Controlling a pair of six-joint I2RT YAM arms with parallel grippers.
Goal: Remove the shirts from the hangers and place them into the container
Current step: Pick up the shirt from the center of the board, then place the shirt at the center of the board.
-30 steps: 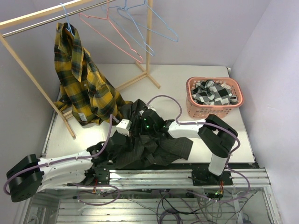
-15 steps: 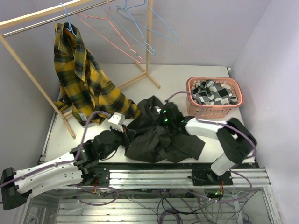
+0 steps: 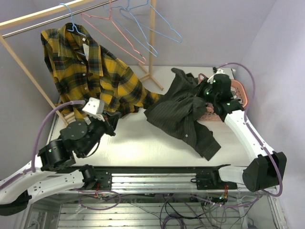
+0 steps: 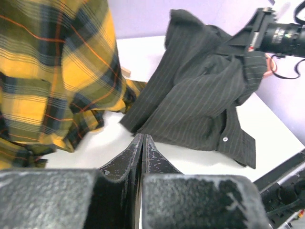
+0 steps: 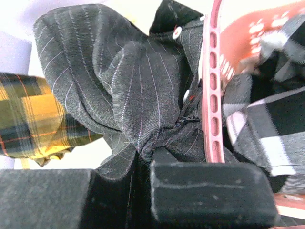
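Charcoal shirt [image 3: 181, 112] lifted, carried to basket [image 5: 212, 71]

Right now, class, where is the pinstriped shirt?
The pinstriped shirt hangs right of centre in the top view, pinched in the right pincer beside the basket, tail on the table, plaid shirt to its left.
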